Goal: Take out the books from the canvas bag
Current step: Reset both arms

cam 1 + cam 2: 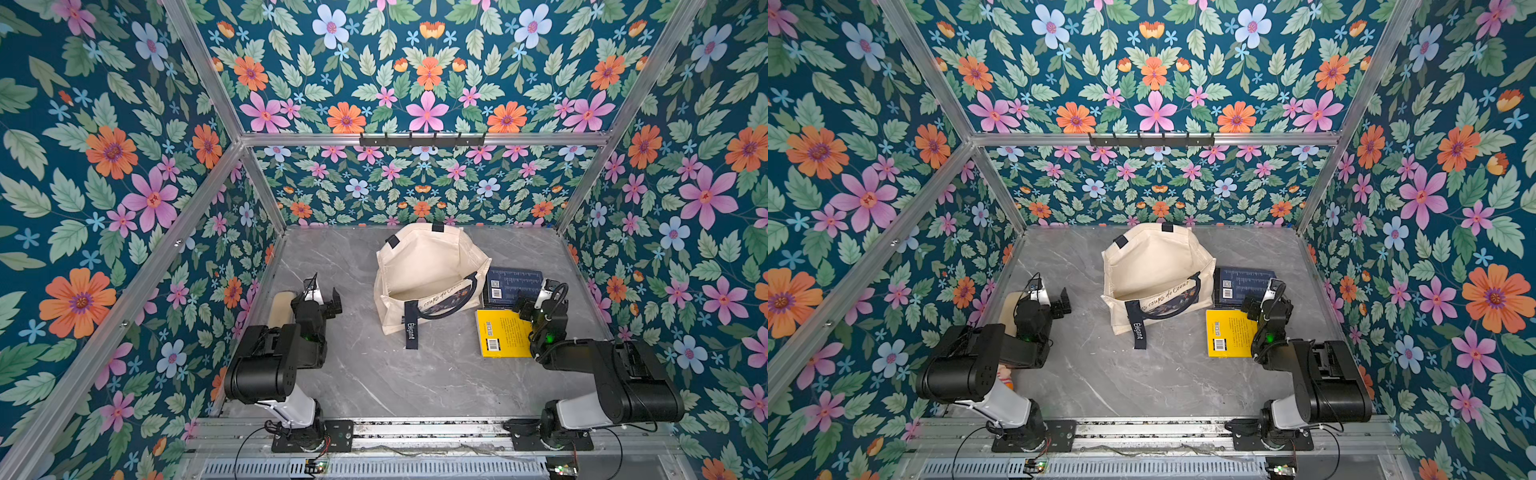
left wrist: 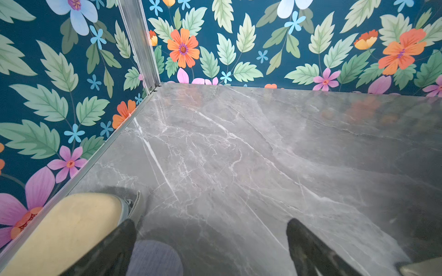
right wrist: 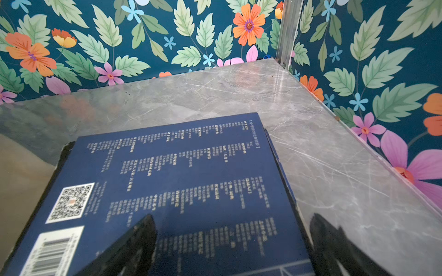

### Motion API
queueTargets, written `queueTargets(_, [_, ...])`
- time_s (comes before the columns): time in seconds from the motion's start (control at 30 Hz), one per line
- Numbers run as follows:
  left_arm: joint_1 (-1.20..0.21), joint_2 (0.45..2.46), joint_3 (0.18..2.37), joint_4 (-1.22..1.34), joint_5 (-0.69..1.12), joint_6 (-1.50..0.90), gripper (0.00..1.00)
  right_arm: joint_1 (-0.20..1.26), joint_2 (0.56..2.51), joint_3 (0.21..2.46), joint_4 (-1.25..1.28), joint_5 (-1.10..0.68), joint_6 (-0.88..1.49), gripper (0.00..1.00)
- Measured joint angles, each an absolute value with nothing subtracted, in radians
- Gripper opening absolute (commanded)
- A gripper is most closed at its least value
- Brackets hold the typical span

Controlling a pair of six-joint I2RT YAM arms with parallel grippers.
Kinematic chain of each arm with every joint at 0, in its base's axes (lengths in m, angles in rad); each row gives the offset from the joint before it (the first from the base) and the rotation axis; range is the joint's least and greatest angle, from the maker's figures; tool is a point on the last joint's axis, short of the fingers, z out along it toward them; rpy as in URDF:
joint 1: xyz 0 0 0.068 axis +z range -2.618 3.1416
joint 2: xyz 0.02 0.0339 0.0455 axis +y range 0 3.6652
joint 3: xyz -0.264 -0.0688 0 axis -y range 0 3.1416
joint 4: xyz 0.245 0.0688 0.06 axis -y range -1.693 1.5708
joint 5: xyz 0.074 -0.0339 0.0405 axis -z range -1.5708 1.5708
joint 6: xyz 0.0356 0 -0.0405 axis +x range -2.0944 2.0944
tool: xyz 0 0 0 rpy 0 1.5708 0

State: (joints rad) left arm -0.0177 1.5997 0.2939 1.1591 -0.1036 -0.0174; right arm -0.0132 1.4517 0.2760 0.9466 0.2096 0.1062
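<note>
The dark blue book (image 1: 513, 282) and yellow book (image 1: 500, 332) lie flat on the table (image 1: 415, 374), just beside the open canvas bag (image 1: 424, 270) on its right. The right gripper (image 3: 233, 225) hangs over the blue book with its jaws apart. The left gripper (image 2: 210, 227) is well to the left of the bag, also spread and holding nothing.

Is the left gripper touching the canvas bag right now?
Apart. Both top views show bare grey table between the open left gripper and the canvas bag. The left wrist view shows just a bit of the bag, away from the fingers.
</note>
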Motion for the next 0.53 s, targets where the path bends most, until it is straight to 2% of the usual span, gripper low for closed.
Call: queueTargets(0.53, [-0.018,1.600,0.293,1.173,-0.102,-0.017,1.00,-0.013,1.452,0.276,0.946,0.210,0.106,0.99])
